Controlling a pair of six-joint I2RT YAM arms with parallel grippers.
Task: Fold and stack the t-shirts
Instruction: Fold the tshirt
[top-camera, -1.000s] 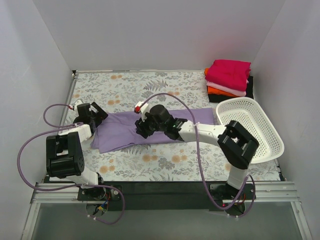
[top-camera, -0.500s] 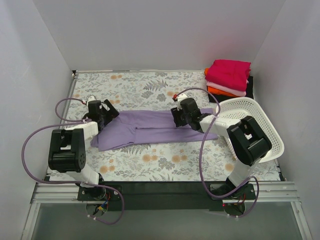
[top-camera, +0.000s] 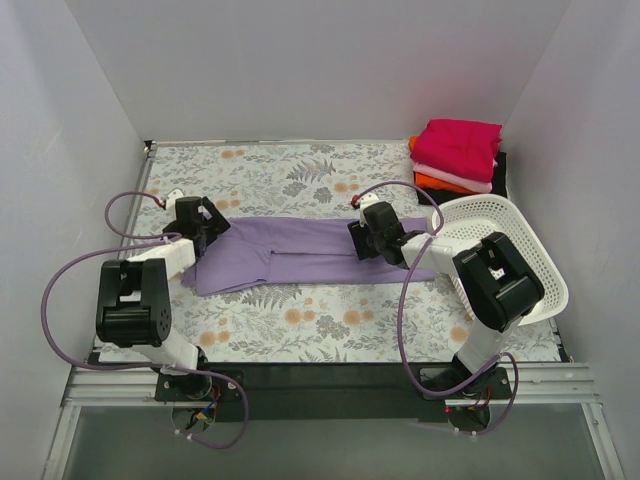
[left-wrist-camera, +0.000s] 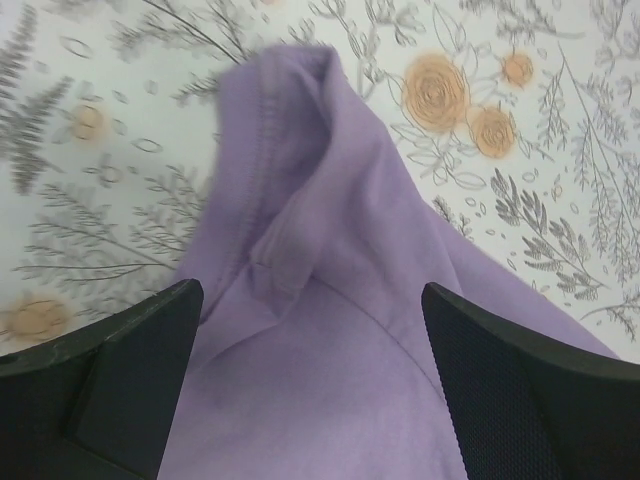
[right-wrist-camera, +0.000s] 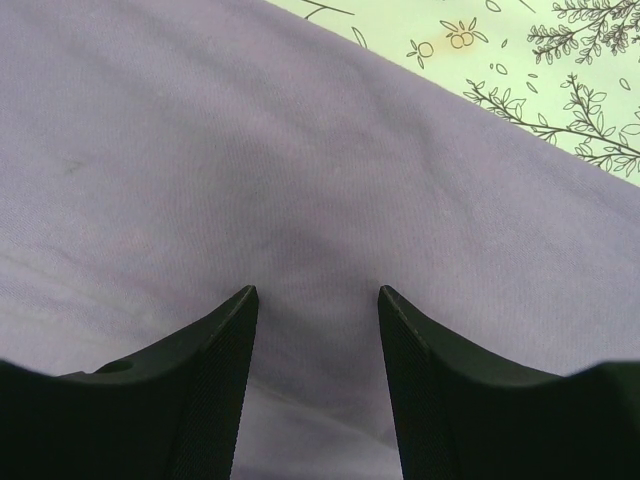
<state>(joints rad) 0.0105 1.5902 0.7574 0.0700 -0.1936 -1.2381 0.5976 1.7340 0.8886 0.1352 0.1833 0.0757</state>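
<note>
Over the lavender shirt (top-camera: 300, 255), left pincer (left-wrist-camera: 310, 300) and right pincer (right-wrist-camera: 317, 295) both hang with fingers apart, unclamped.

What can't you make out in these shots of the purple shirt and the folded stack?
Lavender cloth t-shirt, right end: top view, covered by the right arm.
Black folded shirt: top view, mostly buried under the stack.
Orange folded shirt: top view, only an edge shows.
</note>
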